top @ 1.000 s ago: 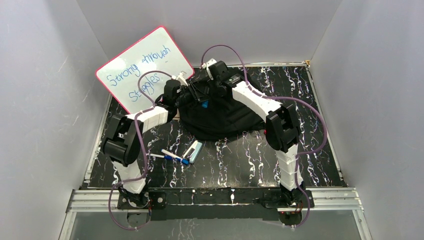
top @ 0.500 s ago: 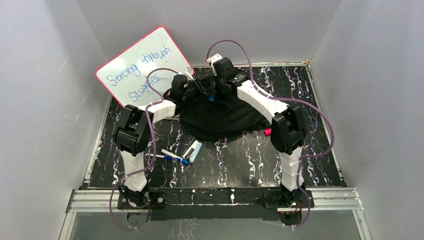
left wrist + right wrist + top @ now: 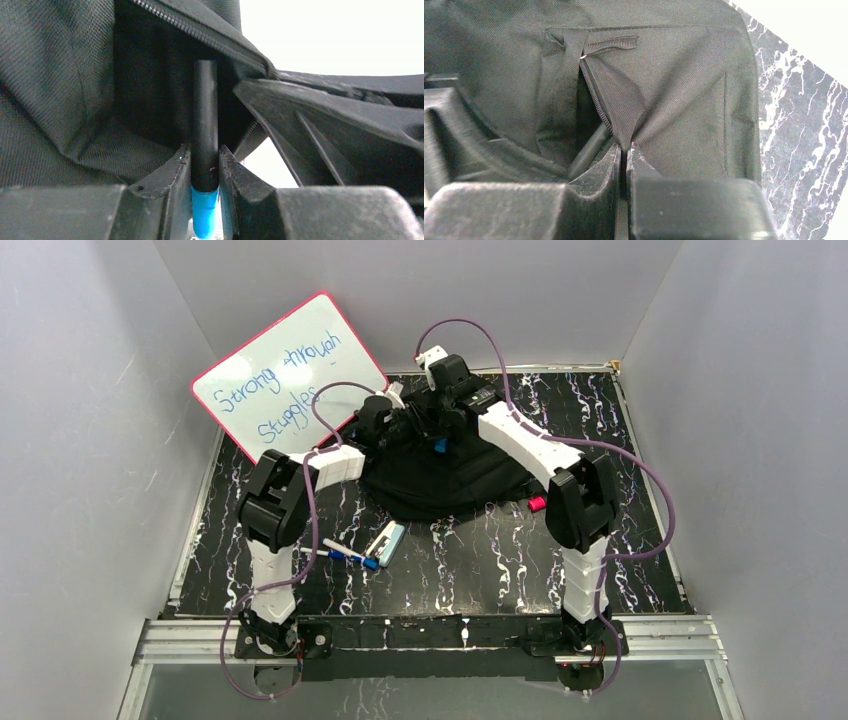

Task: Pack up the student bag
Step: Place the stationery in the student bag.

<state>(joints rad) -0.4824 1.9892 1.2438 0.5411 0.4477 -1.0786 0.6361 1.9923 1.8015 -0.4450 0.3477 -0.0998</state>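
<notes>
bag: black soft fabric backpack [image 3: 440, 480] lies flat mid-rear on black white-veined marble-look table [image 3: 480, 560], wider left-right, zip mouth at far edge, rounded end toward arm bases
texture: coarse woven twill, toothed zip edge, small webbing loop
left gripper [image 3: 205, 156]: jaws pinch black cylindrical marker with blue end [image 3: 205, 115], barrel pointing into zip mouth
right gripper [image 3: 624, 150]: jaws pressed on a fabric fold of the backpack beside the zip
arms: both elbows raised, wrists meet over far edge of backpack
other: pink-rimmed whiteboard [image 3: 290, 375] leans rear-left; loose pens [image 3: 345, 552] on table near-left of backpack
</notes>
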